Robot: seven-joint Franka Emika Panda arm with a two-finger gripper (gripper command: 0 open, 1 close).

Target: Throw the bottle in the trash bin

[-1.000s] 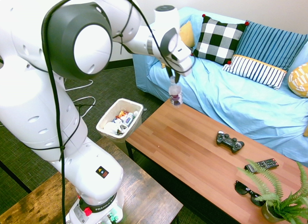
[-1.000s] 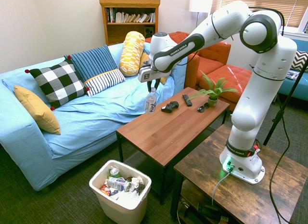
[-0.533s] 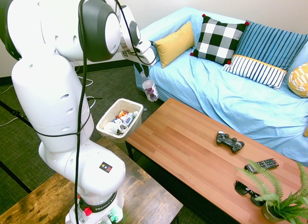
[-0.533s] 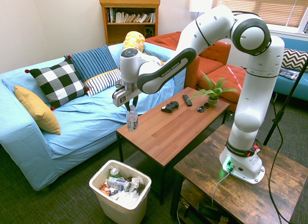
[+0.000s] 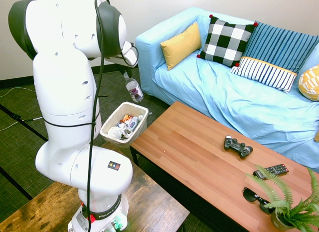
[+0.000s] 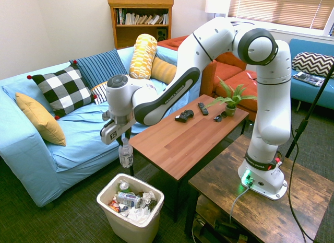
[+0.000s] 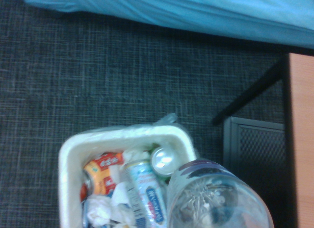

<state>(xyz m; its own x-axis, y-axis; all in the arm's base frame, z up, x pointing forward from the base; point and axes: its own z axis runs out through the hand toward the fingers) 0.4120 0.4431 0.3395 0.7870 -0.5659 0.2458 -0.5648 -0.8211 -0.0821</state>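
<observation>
Bottle, clear, dark label band: hangs above trash bin, gripper pinched on its cap end; inside trash bin, cans, lettering too blurred to read; beside trash bin, wood-topped table; dark lettering on bottle label, illegible

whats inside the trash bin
The trash bin holds a blue-and-white can, a green-and-silver item, orange-red packaging and crumpled white litter. Whatever lies beneath them is hidden.
</observation>
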